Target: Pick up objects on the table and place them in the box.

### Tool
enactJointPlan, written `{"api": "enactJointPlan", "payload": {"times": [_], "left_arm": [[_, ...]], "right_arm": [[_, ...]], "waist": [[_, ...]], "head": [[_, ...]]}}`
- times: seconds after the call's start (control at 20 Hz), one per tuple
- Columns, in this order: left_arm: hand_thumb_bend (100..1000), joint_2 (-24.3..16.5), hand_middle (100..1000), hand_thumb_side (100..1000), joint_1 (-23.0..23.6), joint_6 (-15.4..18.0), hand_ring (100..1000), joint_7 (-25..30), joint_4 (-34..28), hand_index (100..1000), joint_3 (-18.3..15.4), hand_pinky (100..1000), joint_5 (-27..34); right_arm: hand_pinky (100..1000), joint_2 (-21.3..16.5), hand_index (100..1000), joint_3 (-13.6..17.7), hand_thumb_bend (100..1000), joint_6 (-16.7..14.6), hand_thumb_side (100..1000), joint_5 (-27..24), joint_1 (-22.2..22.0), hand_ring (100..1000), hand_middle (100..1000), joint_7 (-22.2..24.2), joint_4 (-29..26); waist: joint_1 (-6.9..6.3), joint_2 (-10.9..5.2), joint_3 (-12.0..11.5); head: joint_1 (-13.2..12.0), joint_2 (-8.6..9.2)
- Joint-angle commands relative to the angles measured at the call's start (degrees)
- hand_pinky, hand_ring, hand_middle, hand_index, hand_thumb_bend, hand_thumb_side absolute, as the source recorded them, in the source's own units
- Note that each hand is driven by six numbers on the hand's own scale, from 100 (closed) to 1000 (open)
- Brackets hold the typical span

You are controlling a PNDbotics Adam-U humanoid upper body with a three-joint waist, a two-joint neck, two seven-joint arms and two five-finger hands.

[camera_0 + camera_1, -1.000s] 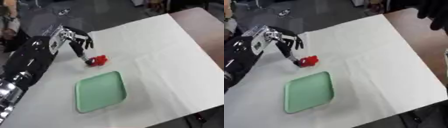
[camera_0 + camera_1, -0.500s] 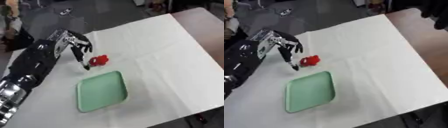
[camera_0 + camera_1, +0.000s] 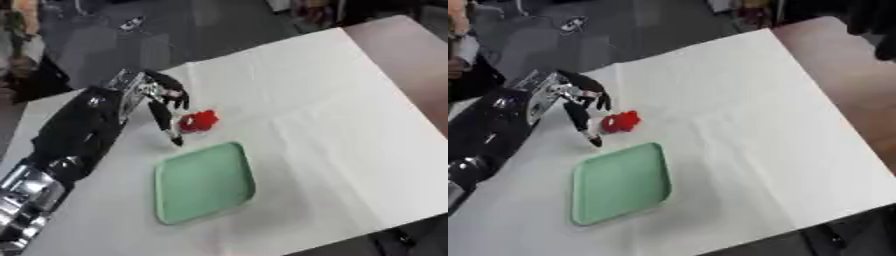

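one small lumpy red object (image 3: pixel 199 120) beside the spread-fingered left hand (image 3: pixel 164 100)

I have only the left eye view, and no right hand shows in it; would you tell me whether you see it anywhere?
Observer: Yes. In the right eye view a dark shape, likely the right hand, comes in at the upper right corner.
Operator: Thank you. Is it over the cloth, near the red object?
Observer: No. It hangs over the brown surface beside the cloth, far from the red object and the tray.
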State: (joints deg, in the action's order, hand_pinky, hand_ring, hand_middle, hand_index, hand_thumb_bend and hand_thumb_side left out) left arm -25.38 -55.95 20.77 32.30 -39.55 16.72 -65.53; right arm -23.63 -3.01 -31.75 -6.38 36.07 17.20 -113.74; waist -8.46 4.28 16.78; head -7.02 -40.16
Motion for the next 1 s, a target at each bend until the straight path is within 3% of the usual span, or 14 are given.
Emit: {"api": "enactJointPlan", "payload": {"times": [0.05,0.35,0.6,0.85,1.0], "left_arm": [[778,-0.35,720,516,-0.6,-0.08,560,-1.84,-0.11,857,-1.17,578,-1.29],[757,0.42,686,419,0.02,-0.26,522,-5.8,0.22,839,-1.89,520,-3.01],[662,0.8,640,333,0.21,-0.32,481,-9.71,0.37,806,-2.19,457,-4.31],[596,1.17,590,334,0.35,-0.58,437,-12.96,0.7,763,-2.4,404,-4.84],[454,1.34,497,392,0.42,-0.97,344,-14.16,1.05,686,-2.55,310,-4.84]], "right_arm": [[237,-0.15,370,0.34,100,-0.1,677,0.02,1.24,352,329,0.09,-0.86],[238,0.21,371,0.36,100,-0.26,672,0.17,1.61,352,329,0.24,-0.86],[238,0.46,370,0.23,100,-0.4,687,0.01,1.79,352,329,0.34,-0.86],[239,0.64,370,0.23,100,-0.47,686,-0.12,1.98,352,329,0.49,-0.86],[239,0.66,371,0.29,100,-0.46,684,-0.14,2.03,352,328,0.51,-0.86]], "waist": [[0.5,-0.6,0.1],[0.47,-0.4,0.62],[0.39,-0.23,0.92],[0.34,-0.13,1.16],[0.33,-0.12,1.22]], "head": [[-0.77,0.47],[-1.49,0.8],[-1.85,1.02],[-2.18,1.2],[-2.25,1.35]]}}
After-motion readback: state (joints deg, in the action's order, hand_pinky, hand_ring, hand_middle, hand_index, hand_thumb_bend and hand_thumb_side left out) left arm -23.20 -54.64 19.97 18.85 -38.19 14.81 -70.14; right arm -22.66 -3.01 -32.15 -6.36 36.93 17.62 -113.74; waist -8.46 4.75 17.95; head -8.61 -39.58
